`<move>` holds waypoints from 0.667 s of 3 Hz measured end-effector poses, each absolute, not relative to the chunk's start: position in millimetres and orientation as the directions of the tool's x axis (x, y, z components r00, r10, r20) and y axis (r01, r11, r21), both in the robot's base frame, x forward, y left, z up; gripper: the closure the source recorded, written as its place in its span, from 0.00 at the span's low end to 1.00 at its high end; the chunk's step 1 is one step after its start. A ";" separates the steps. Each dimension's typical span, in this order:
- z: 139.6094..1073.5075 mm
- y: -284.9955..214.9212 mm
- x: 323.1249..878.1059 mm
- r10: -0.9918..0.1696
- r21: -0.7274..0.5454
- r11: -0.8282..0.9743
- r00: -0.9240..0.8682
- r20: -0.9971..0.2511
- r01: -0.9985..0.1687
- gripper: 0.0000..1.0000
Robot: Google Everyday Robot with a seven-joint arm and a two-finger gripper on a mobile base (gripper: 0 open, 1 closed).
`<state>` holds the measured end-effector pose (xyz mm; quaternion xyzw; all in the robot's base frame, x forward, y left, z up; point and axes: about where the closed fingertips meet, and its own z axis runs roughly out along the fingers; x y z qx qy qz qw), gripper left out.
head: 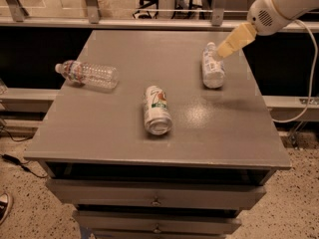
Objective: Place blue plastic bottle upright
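The blue plastic bottle (pixel 212 68) lies on its side at the back right of the grey table (pixel 109 133), white cap pointing away from me, label up. My gripper (pixel 223 51) hangs over the bottle's cap end on a white arm that comes in from the upper right. It sits above the cap; whether it touches the bottle I cannot tell.
A clear ribbed bottle (pixel 88 74) lies on its side at the left. A white-green drink can (pixel 157 110) lies on its side in the middle. A railing runs behind the table. Drawers sit below the front edge. A cable hangs at the right.
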<state>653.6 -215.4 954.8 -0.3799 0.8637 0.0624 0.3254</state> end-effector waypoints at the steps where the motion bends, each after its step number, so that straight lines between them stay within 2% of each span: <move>1: 940.2 -207.8 705.0 -0.496 -0.064 0.789 -0.572 -0.653 -0.611 0.00; 2: 912.3 -201.6 742.4 -0.420 -0.023 0.851 -0.654 -0.629 -0.524 0.00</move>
